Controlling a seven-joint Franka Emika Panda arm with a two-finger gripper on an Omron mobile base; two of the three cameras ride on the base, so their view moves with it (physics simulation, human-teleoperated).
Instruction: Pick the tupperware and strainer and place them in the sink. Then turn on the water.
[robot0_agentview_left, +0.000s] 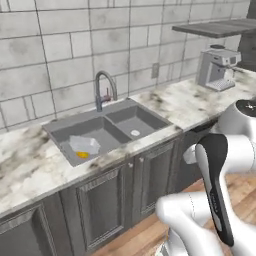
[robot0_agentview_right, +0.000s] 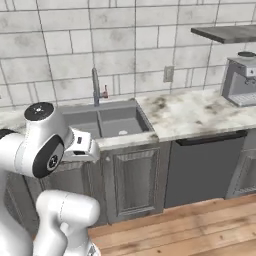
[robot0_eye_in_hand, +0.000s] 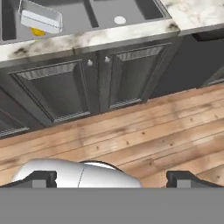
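Lying in the sink (robot0_agentview_left: 60, 131), the tupperware (robot0_agentview_left: 84, 144) escapes the right base view.

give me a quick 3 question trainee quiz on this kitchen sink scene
1. True or false: the pale translucent plastic tupperware lies in the left basin of the grey steel double sink.
2. Which describes the tall curved grey faucet? A) a blue stream falls from it B) no water runs from it
3. Fill in: the silver coffee machine stands on the marble counter to the ____ of the sink.

Key: 1 true; 2 B; 3 right
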